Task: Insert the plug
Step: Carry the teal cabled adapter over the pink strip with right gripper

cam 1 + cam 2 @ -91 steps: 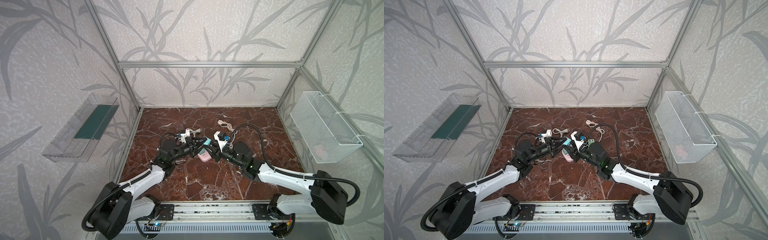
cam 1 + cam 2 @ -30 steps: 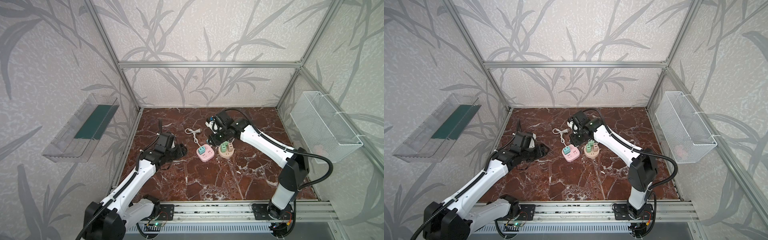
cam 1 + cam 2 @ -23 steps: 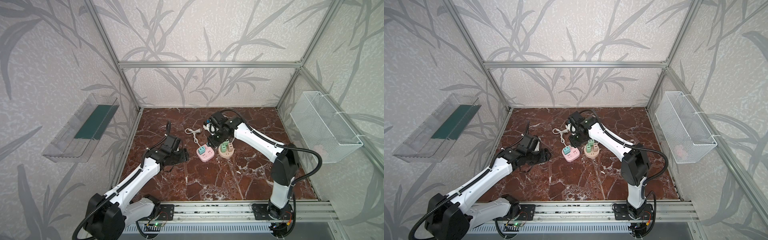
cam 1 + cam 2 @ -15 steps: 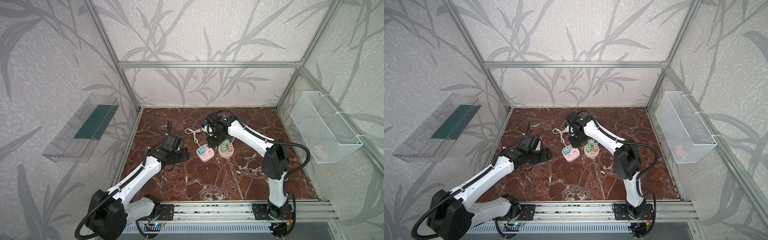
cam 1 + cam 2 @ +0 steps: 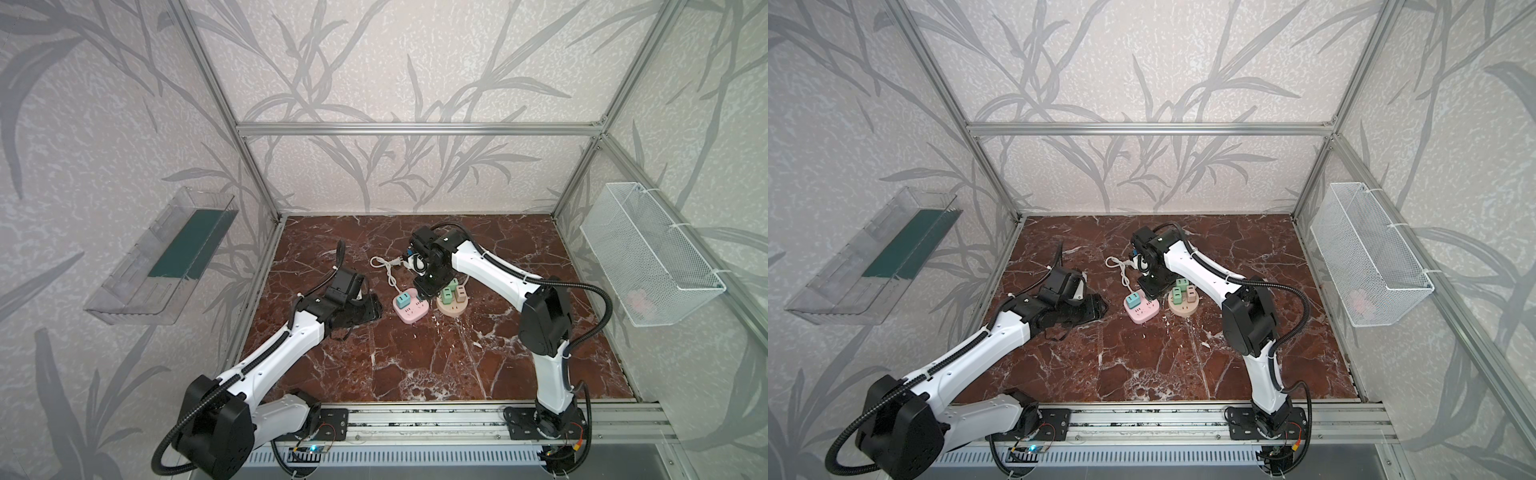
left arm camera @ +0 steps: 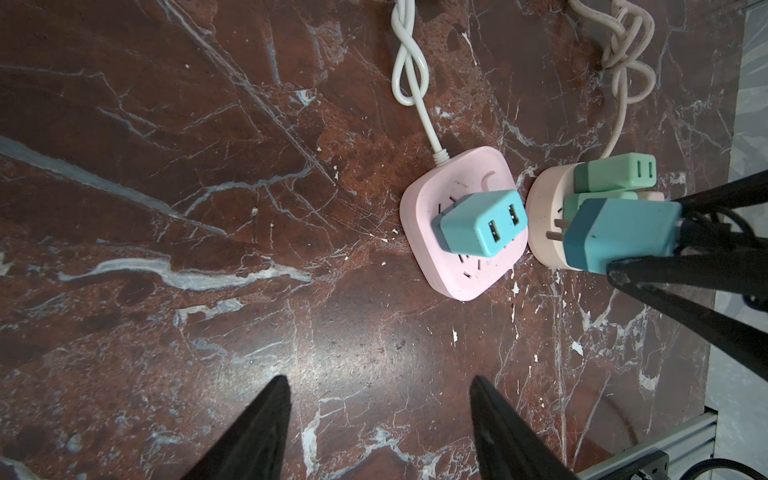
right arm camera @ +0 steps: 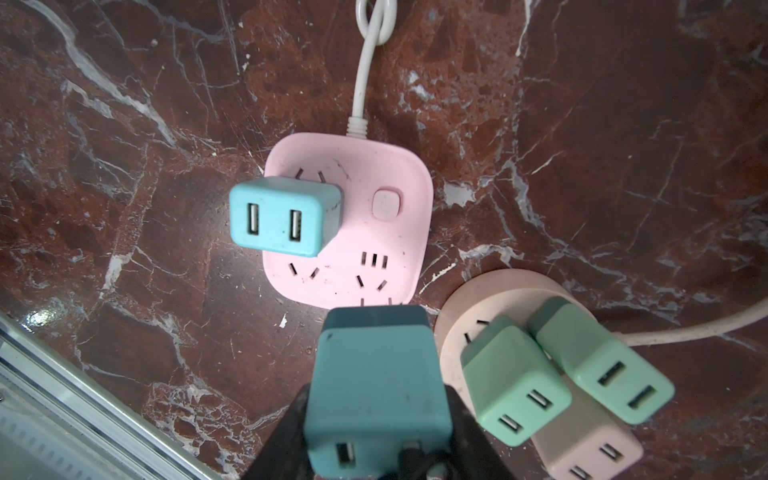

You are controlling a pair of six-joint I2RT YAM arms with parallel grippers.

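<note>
Plug [image 7: 374, 357], teal, sits pinched in the right gripper [image 7: 378, 395], its prongs near the pink power strip [image 7: 409, 178] edge. Left gripper [image 6: 379, 380] stands spread above the marble table [image 6: 166, 208].

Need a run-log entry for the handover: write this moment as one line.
right gripper: shut on teal plug | teal plug: near pink power strip, prongs not in | left gripper: open, empty
</note>
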